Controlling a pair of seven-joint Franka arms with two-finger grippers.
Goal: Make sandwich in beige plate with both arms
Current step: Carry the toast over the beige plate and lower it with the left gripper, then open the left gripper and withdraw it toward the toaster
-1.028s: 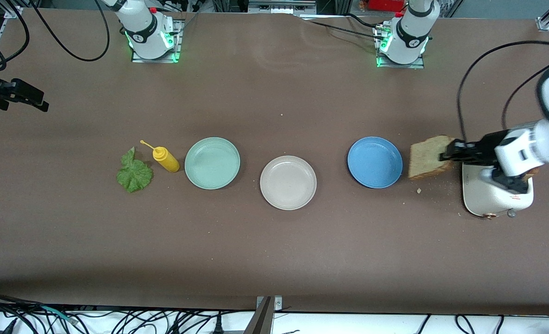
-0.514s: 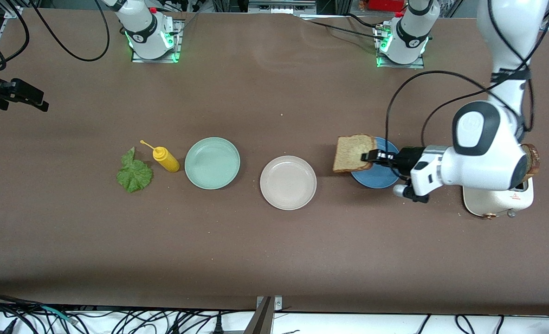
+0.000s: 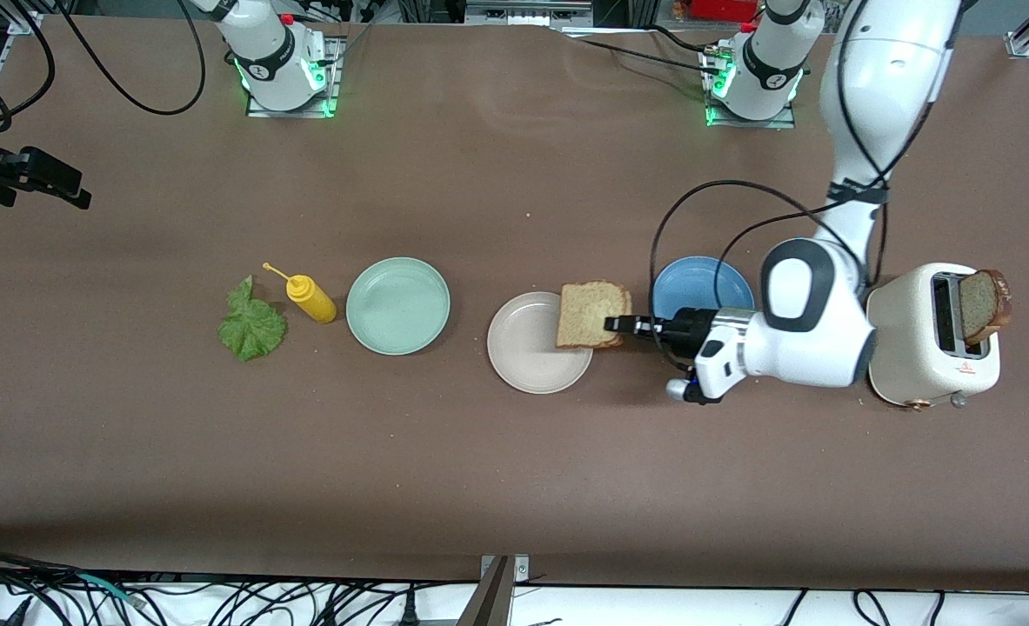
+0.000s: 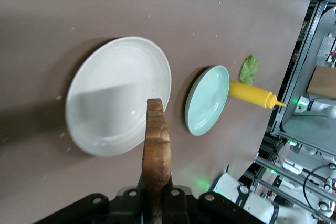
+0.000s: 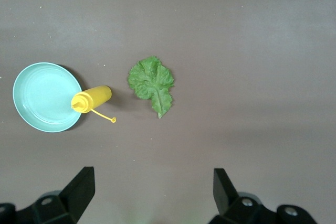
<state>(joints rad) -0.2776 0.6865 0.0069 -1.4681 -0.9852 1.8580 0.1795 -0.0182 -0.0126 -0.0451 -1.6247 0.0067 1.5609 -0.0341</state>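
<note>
A slice of brown bread [image 3: 588, 313] hangs edge-on over the rim of the beige plate [image 3: 523, 348] at the side toward the left arm's end. My left gripper [image 3: 618, 326] is shut on the slice's crust [image 4: 156, 145], and the plate [image 4: 115, 93] lies bare below it. A second slice [image 3: 979, 304] stands up out of the toaster [image 3: 923, 348]. The lettuce leaf [image 3: 251, 326] lies flat on the table toward the right arm's end. My right gripper [image 5: 153, 190] is open and empty, high above the table over the lettuce [image 5: 152, 85].
A yellow squeeze bottle [image 3: 310, 297] lies between the lettuce and the mint-green plate [image 3: 397, 305]. The blue plate [image 3: 697, 283] sits between the beige plate and the toaster, partly under the left arm. Crumbs lie near the toaster.
The left arm has carried the bread slice from beside the toaster, across the blue plate, to over the beige plate's rim. The right gripper has stayed open.
</note>
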